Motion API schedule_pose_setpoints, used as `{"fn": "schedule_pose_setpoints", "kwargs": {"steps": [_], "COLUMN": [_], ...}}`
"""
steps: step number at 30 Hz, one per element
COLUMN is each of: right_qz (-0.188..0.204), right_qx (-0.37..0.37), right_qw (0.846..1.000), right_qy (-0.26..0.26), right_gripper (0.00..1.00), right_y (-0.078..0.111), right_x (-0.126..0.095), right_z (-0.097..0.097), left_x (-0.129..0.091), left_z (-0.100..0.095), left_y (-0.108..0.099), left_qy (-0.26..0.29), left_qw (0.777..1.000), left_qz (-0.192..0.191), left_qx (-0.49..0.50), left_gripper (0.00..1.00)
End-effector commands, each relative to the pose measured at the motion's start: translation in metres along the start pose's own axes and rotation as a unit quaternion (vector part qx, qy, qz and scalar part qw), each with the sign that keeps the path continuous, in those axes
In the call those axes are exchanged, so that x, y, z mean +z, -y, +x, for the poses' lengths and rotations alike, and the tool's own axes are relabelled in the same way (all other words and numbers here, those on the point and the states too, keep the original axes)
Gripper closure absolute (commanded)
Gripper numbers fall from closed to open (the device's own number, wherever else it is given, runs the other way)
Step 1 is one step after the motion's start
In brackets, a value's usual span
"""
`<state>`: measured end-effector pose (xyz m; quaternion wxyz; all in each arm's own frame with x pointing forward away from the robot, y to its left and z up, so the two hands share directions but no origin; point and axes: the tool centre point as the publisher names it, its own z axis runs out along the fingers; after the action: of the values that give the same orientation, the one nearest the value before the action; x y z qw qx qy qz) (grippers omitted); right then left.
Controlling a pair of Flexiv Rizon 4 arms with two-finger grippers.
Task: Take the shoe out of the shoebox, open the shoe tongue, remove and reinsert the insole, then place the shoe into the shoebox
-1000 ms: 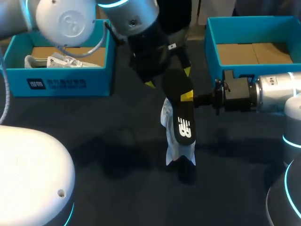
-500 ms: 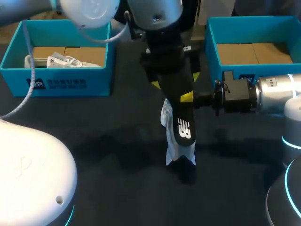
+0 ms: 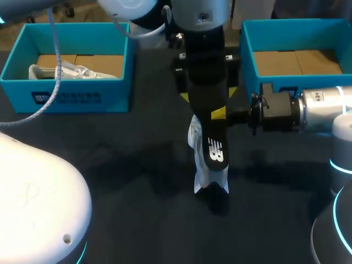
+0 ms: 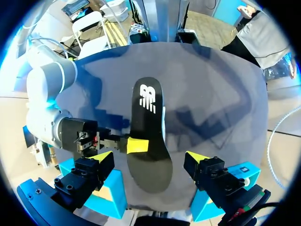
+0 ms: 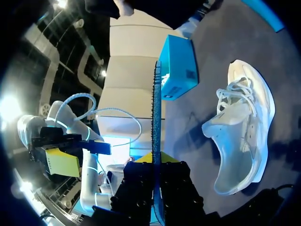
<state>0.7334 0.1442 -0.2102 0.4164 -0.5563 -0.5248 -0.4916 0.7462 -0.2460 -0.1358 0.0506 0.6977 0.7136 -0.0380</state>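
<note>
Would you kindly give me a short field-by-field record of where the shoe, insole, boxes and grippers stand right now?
insole: black, out of the shoe, held above it
shoe: white, on the table between the boxes
right gripper: shut on the insole's edge
left gripper: open, over the insole, fingers clear of it
left shoebox: holds a second shoe
right shoebox: no shoe visible inside
</note>
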Motion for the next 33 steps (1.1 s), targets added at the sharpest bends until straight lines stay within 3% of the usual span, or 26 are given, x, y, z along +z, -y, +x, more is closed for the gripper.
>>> {"fn": "schedule_pose_setpoints", "kwargs": {"steps": [1, 10, 20, 26, 33], "right_qz": [0.002, 0.006, 0.010, 0.012, 0.011], "right_qx": [-0.001, -0.001, 0.004, 0.004, 0.008], "right_qw": [1.000, 1.000, 1.000, 1.000, 1.000], "right_qy": [-0.002, -0.001, 0.001, 0.006, 0.011], "right_gripper": [1.00, 1.00, 1.00, 1.00, 1.00], "right_y": [-0.003, -0.003, -0.007, -0.010, -0.010], "right_x": [0.003, 0.001, -0.002, -0.005, -0.009], "right_z": [-0.001, 0.000, 0.001, 0.003, 0.006], "left_x": [0.001, 0.002, -0.010, -0.016, -0.009], "left_z": [-0.001, 0.001, 0.007, 0.016, 0.024], "left_y": [0.000, 0.000, -0.004, -0.002, 0.000], "left_qy": [-0.001, 0.024, 0.157, 0.244, 0.288], "left_qw": [1.000, 1.000, 0.988, 0.970, 0.958], "left_qz": [-0.004, -0.013, -0.001, 0.011, 0.014], "left_qx": [0.002, 0.016, 0.002, -0.005, -0.008], "left_gripper": [0.00, 0.00, 0.00, 0.00, 0.00]}}
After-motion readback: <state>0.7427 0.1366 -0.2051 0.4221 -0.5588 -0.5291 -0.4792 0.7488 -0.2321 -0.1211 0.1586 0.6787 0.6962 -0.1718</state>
